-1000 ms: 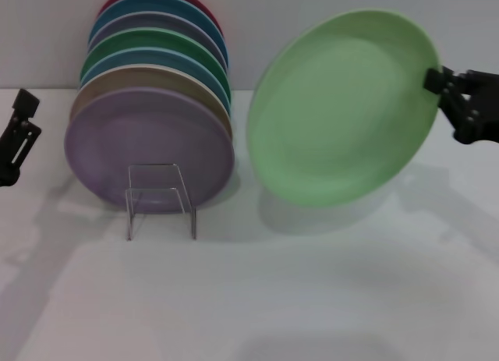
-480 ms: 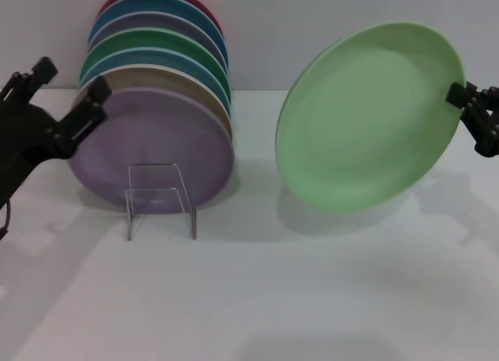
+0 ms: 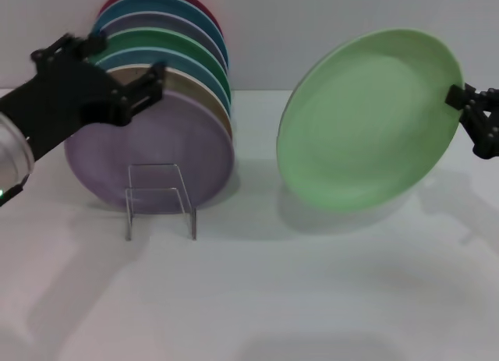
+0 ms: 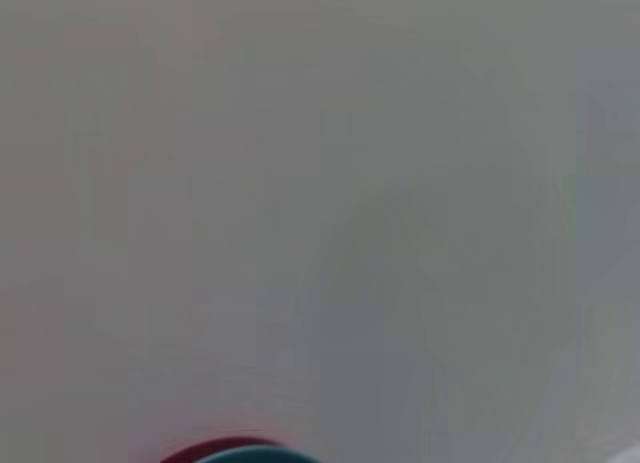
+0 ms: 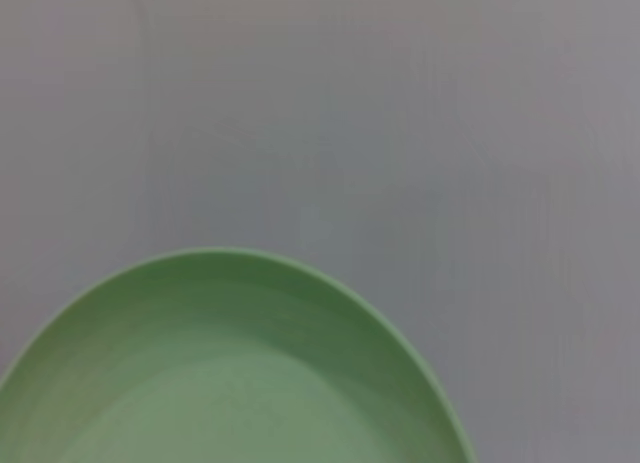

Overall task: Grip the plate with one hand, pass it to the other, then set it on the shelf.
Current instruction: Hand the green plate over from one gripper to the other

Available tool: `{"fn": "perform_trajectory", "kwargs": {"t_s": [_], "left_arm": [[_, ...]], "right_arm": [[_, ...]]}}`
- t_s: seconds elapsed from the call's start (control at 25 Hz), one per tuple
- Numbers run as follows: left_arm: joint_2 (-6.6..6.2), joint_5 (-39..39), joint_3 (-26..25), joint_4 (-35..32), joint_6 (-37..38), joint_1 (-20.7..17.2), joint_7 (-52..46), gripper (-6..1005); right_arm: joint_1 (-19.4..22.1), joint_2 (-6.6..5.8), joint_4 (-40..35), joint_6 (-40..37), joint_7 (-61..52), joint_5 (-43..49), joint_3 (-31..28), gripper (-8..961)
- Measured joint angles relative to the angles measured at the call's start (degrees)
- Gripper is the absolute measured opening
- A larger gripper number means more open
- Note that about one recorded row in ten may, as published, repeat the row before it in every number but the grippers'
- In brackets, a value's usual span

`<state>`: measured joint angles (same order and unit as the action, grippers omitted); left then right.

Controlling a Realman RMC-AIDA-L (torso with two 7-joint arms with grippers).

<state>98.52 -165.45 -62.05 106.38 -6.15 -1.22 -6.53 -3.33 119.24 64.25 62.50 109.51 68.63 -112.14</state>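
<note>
The right end effector (image 3: 460, 102) grips the pale green plate (image 3: 366, 119) aloft by its rim; the left end effector (image 3: 117, 72) hovers open before the plate stack (image 3: 156, 104).

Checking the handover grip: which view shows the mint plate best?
Head view: the whole plate shows, tilted on edge above the table, the right gripper clamped on its rim. Right wrist view shows only part of its rim and face. Left wrist view shows none of it.
</note>
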Motion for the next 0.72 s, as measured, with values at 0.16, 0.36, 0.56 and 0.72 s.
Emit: {"fn": "perform_trajectory", "kwargs": {"t_s": [0.16, 0.36, 0.56, 0.72], "left_arm": [[4.25, 1.87, -1.72, 8.96, -13.53, -0.07, 8.55, 791], [7.03, 14.61, -5.23, 8.74, -19.90, 2.33, 20.04, 791], [12.46, 26.61, -11.53, 8.19, -27.92, 3.98, 34.29, 791], [19.46, 28.72, -18.60, 8.31, -39.26, 5.37, 42.07, 791]], "right_arm": [[-1.99, 0.02, -3.91, 1.01, 3.60, -0.01, -0.06, 79], [-3.23, 0.00, -6.19, 1.61, 6.44, 0.00, 0.27, 81], [-5.45, -0.01, -9.08, 1.07, 8.56, 0.25, 0.08, 83], [-7.28, -0.07, -11.52, -0.29, 11.59, 0.45, 0.03, 84]]}}
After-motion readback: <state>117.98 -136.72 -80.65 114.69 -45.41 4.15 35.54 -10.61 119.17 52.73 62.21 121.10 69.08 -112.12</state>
